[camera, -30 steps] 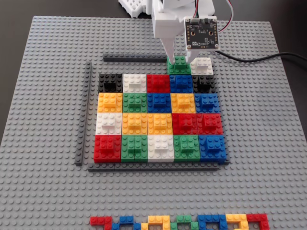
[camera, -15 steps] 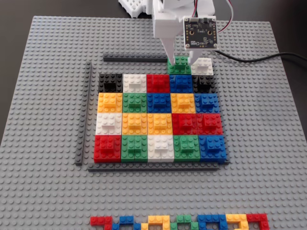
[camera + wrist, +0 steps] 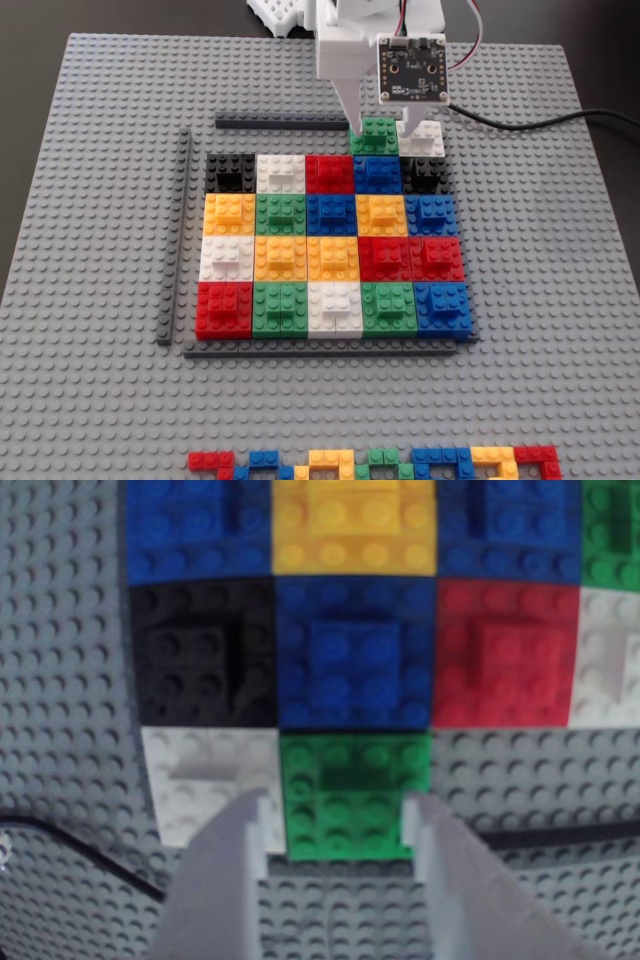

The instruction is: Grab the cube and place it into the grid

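The green cube (image 3: 378, 135) sits low in the row just above the grid's (image 3: 330, 250) black-white-red-blue row, over the blue block and beside a white block (image 3: 427, 141). In the wrist view the cube (image 3: 350, 795) lies between my two grey fingers (image 3: 245, 850), whose inner faces stand clear of its raised top. My gripper (image 3: 385, 125) comes down from the top edge and is open around the cube, also seen in the wrist view (image 3: 340, 825). The cube's underside is hidden.
Thin dark grey strips frame the grid at the top (image 3: 280, 122), left (image 3: 177, 240) and bottom (image 3: 330, 347). A row of small coloured bricks (image 3: 375, 463) lies at the front edge. A black cable (image 3: 540, 120) runs right across the grey baseplate (image 3: 560, 300).
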Robot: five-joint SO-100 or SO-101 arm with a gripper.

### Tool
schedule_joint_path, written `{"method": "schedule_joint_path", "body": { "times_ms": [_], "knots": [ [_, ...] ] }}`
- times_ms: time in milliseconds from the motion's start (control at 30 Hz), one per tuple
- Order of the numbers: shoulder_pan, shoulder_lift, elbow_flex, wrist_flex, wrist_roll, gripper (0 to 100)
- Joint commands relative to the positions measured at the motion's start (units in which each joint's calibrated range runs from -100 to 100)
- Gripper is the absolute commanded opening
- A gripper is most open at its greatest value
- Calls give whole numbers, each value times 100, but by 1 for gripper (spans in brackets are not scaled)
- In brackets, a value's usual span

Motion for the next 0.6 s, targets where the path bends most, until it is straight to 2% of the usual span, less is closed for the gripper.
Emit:
{"method": "schedule_joint_path", "body": {
  "times_ms": [0,267,433,567],
  "knots": [
    [56,-217,-150,61,0,16],
    [93,-535,-757,300,-24,16],
    [130,-897,-1654,637,29,16],
    [122,-1163,-2524,964,44,12]
  ]
}}
